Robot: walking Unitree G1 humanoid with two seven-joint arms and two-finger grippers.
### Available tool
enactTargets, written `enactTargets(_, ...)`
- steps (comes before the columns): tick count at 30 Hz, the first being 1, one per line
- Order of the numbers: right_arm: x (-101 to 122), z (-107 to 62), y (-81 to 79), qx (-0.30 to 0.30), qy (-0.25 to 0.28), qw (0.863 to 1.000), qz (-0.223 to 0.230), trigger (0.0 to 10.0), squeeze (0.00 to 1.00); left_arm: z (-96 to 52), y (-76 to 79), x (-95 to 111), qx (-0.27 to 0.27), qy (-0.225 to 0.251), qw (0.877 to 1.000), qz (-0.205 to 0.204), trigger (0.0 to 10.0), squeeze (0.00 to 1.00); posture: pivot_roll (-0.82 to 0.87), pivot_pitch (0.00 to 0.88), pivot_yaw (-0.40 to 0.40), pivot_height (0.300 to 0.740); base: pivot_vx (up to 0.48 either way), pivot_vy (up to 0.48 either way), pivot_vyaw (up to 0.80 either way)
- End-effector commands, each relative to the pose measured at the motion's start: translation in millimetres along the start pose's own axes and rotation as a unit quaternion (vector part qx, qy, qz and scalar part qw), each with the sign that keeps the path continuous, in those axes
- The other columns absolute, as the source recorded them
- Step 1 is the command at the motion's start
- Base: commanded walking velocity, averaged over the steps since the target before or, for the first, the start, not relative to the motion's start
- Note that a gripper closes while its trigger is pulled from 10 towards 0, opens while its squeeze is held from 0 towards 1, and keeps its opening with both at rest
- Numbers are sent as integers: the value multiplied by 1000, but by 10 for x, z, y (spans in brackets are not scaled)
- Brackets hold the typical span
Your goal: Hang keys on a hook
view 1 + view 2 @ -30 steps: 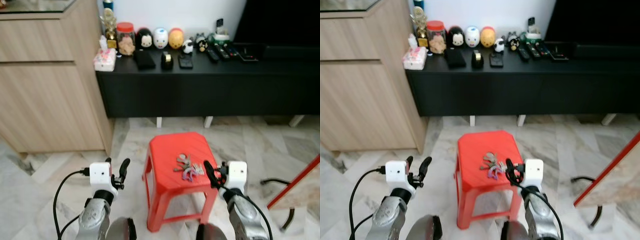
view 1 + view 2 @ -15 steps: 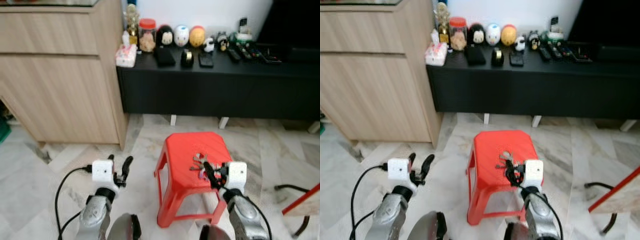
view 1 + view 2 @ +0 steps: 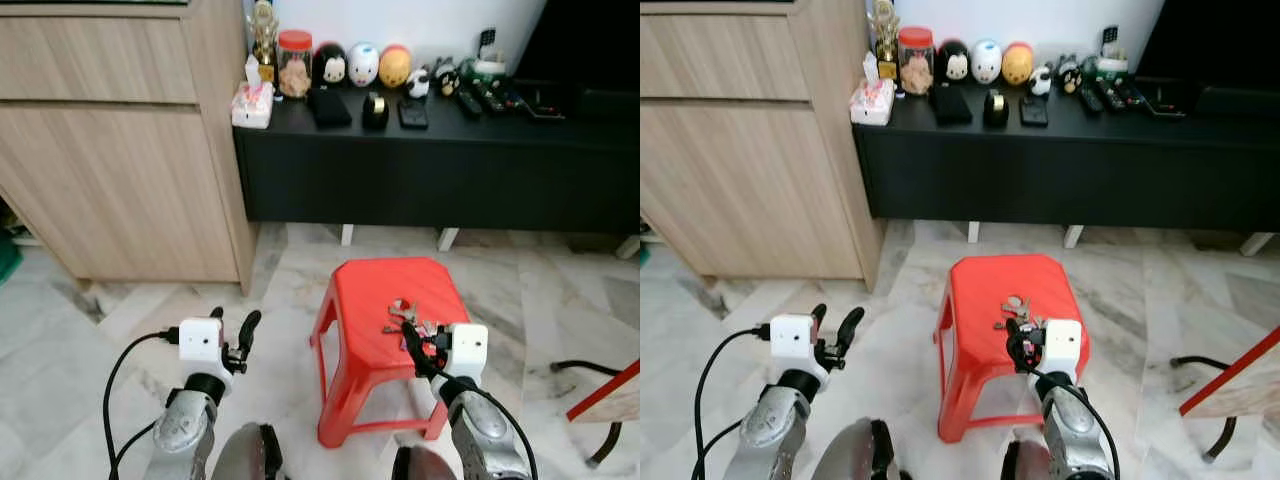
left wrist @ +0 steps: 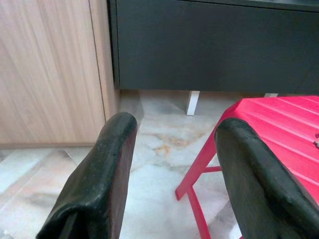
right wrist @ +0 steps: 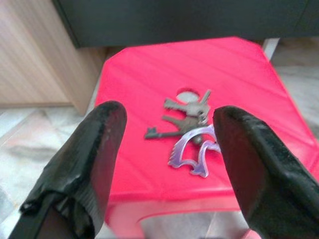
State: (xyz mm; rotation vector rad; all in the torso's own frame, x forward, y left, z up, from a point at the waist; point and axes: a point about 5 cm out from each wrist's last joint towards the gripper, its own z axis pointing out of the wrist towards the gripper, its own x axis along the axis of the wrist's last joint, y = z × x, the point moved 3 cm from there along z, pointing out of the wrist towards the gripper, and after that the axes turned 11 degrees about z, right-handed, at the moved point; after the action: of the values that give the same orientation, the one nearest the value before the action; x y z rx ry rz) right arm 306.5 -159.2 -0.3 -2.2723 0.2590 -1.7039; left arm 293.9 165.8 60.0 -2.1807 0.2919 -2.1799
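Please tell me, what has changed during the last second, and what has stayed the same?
The view has shifted, so the camera moved. The right gripper has come closer to the keys on the red stool, fingers open, not holding them. The keys lie as before on the stool. The left gripper stays open beside the stool, holding nothing.

The keys (image 5: 188, 121) are laid on the stool (image 3: 380, 300), which is placed before the cabinet (image 3: 440, 170), with the right hand (image 5: 169, 149) held just before them.

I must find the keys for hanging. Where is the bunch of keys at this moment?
The bunch of keys lies on top of the red stool, toward its right side, just ahead of the open right gripper and in front of the black cabinet.
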Motion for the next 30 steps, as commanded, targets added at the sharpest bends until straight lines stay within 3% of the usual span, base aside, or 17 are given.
enactTargets(1, -17, 0, 20, -6, -6, 1000, 3, 10000, 0, 0, 11, -20, -5, -7, 1000, 4, 10000, 0, 48, 46, -44, 624, 0, 0, 0)
enactTargets(26, -17, 19, 83, -36, -4, 999, 21, 10000, 0, 3, 11, -20, -10, -6, 1000, 14, 10000, 0, 56, 34, -45, 624, 303, 0, 0)
enactTargets(30, -47, 19, 72, -34, -13, 999, 19, 10000, 0, -2, 5, -22, -10, -6, 1000, 16, 10000, 0, 58, 32, -45, 624, 0, 0, 0)
